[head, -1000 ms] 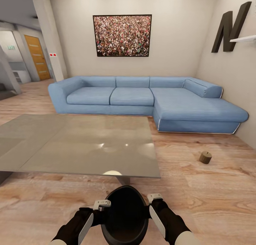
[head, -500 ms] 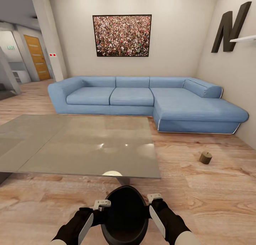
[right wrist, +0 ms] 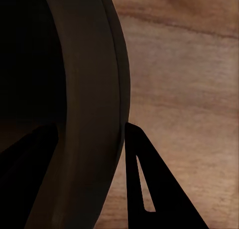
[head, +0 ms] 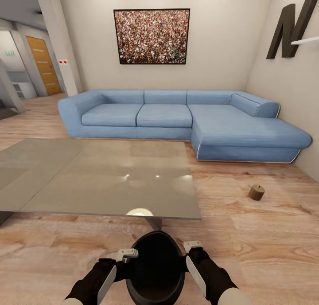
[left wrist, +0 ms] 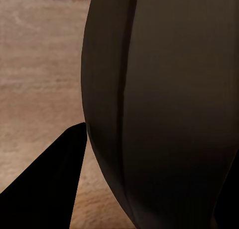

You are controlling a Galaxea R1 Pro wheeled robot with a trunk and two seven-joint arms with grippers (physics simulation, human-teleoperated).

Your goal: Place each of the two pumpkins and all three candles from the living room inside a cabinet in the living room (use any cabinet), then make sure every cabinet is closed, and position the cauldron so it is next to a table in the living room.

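Note:
I hold a black round cauldron (head: 155,269) low in front of me, just above the wood floor. My left gripper (head: 126,257) is shut on its left rim and my right gripper (head: 192,251) on its right rim. In the left wrist view the cauldron's dark wall (left wrist: 169,109) is up close, with one black finger (left wrist: 50,189) beside it. In the right wrist view the rim (right wrist: 89,114) runs between the two fingers (right wrist: 149,189). A low grey glossy table (head: 88,176) stands directly ahead, its near edge a short way beyond the cauldron.
A blue corner sofa (head: 186,119) lines the far wall behind the table. A small brown stubby cylinder (head: 256,192) lies on the floor to the right. There is open wood floor (head: 257,243) to the right of the table. A hallway with an orange door (head: 43,64) opens at far left.
The whole view has shifted a little, with the sofa and table slightly nearer and the wall picture higher in frame, so the camera has moved. Both grippers hold the cauldron as before.

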